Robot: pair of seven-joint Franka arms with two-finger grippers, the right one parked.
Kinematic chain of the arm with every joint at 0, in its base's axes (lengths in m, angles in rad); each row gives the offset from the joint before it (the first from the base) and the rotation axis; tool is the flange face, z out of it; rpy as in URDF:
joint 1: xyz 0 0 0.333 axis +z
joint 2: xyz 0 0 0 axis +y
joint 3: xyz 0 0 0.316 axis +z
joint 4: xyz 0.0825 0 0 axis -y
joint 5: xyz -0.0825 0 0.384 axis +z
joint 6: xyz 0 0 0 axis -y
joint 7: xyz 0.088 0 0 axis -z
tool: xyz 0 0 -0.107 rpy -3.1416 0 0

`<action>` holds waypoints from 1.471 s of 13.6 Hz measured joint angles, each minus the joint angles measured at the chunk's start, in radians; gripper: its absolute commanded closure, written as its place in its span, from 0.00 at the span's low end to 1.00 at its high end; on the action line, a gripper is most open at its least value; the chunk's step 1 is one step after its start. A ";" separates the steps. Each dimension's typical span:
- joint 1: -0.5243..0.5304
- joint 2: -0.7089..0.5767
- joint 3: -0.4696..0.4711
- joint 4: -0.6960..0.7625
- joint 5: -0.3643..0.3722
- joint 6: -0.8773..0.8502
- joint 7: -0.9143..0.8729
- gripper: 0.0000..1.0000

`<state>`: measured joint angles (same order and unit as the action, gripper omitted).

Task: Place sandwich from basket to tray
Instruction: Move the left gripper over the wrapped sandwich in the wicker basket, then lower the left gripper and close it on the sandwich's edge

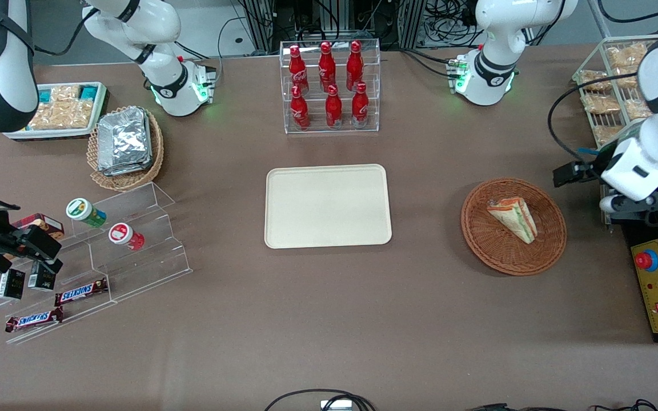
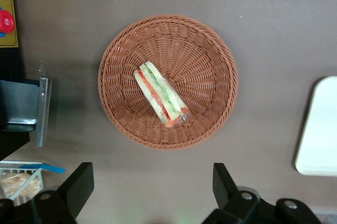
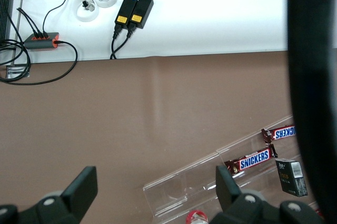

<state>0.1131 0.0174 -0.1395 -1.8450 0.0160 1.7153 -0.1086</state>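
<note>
The tray (image 1: 328,206) is the reference landmark for all positions below. It lies flat on the brown table (image 1: 329,319), nothing on it, directly nearer the front camera than the clear rack of red bottles (image 1: 330,85).

The basket (image 1: 513,226) sits toward the working arm's end of the table, well apart from the tray, with bare table between them. In the left wrist view the basket (image 2: 168,81) is seen from above and one edge of the tray (image 2: 318,126) shows.

The sandwich (image 1: 514,218) lies in the basket, near its middle, filling layers visible along its cut edge (image 2: 161,101).

The gripper (image 2: 152,187) is at the working arm's end, farther from the tray than the basket is and raised above the table. Its two fingers are spread wide, nothing between them, and clear of the sandwich.

Step in hand, as judged: approach before pickup; the sandwich is not yet grasped.

The next move calls for:
1. Centre the gripper over the sandwich.
2. Align the fingers across the narrow faces of the wedge.
3. Descend inside the basket rim.
4. Close gently; the bread is likely soft and the wrap slippery.
</note>
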 measured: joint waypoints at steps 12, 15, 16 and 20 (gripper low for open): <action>-0.001 0.027 -0.022 -0.370 0.006 0.471 -0.357 0.00; -0.001 0.042 -0.022 -0.406 0.006 0.536 -0.394 0.00; -0.001 0.046 -0.022 -0.422 0.006 0.556 -0.409 0.00; 0.000 0.066 -0.021 -0.484 0.006 0.650 -0.437 0.00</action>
<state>0.1133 0.0833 -0.1609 -2.3294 0.0223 2.3652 -0.5457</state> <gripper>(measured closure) 0.000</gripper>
